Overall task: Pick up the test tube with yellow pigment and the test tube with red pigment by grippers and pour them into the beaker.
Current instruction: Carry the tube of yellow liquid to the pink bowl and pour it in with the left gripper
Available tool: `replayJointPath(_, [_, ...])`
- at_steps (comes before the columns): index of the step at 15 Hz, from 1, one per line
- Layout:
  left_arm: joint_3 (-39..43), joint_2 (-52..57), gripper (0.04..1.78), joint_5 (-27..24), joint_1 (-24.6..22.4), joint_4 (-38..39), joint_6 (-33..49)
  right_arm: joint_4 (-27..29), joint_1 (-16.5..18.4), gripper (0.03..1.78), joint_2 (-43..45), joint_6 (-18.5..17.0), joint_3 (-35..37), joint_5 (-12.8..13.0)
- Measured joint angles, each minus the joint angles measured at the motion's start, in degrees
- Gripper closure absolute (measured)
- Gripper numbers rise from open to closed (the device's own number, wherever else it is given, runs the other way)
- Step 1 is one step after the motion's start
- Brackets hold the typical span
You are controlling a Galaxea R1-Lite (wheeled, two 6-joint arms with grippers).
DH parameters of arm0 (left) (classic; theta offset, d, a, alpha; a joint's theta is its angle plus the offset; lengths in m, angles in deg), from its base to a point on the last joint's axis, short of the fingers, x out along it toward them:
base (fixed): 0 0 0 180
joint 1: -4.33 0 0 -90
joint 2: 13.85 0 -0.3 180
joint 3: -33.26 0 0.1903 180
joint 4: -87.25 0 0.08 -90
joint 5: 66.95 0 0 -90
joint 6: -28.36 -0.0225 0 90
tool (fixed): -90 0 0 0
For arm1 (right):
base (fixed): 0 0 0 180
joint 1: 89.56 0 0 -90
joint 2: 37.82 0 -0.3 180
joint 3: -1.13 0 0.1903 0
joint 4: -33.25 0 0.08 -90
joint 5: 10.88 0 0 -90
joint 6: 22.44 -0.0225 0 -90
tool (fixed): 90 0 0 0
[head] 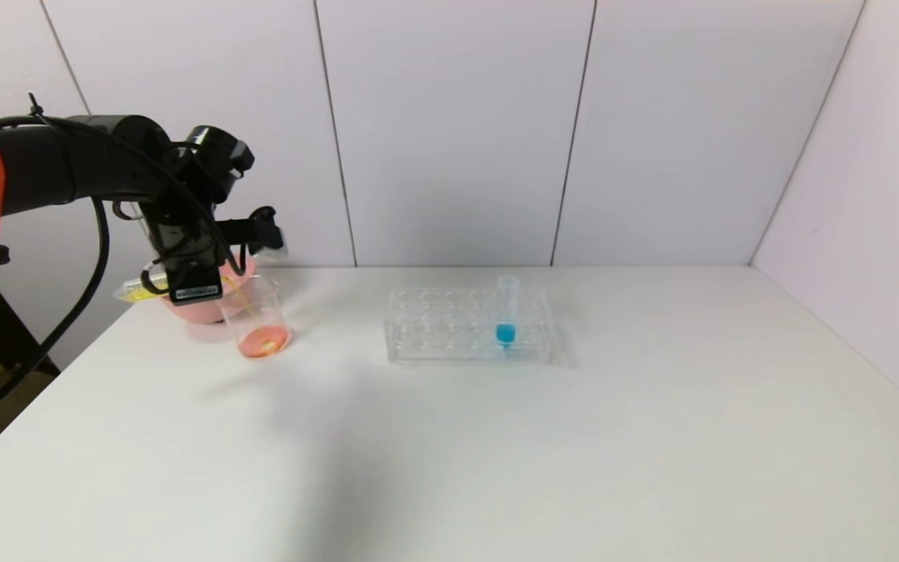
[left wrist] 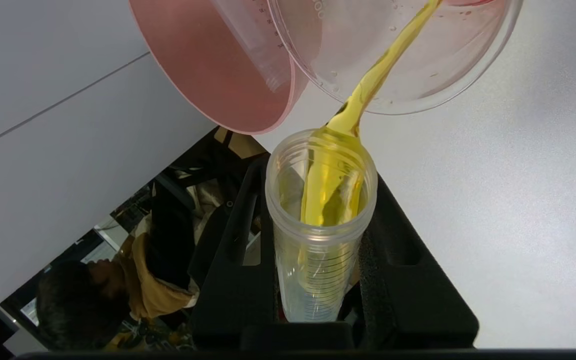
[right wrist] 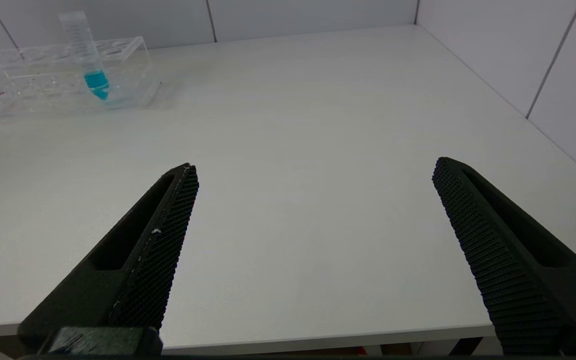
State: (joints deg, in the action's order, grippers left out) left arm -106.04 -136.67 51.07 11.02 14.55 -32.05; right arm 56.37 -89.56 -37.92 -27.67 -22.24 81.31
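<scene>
Left tool [left wrist: 318,280] tight around yellow tube [left wrist: 318,235].

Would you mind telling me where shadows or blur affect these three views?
Head view: a soft grey shadow spreads on the table before the beaker. Left wrist view: the yellow tube, clamped by the left gripper, is sharp; the pink bowl looks softer. Right wrist view: evenly lit, the right gripper crisp and open.
</scene>
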Motion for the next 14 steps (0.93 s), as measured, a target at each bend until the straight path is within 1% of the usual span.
replayJointPath(4, [0.0, -0.7, 1.35, 3.1, 0.9, 0.3, 0.0, 0.0, 0.0, 0.1, 0.0, 0.0, 0.0, 0.0])
replayJointPath(7, [-0.1, -0.7, 1.35, 4.4, 1.4, 0.0, 0.0, 0.0, 0.0, 0.1, 0.0, 0.0, 0.0, 0.0])
replayJointPath(9, [-0.1, -0.6, 1.35, 6.9, 1.5, 0.0, -1.0, 0.0, 0.0, 0.1, 0.0, 0.0, 0.0, 0.0])
replayJointPath(12, [0.0, -0.7, 1.35, 8.5, 2.0, 0.0, -1.1, 0.0, 0.0, 0.1, 0.0, 0.0, 0.0, 0.0])
replayJointPath(14, [0.0, -0.7, 1.35, 11.4, 2.9, 0.6, -1.8, 0.0, 0.0, 0.1, 0.0, 0.0, 0.0, 0.0])
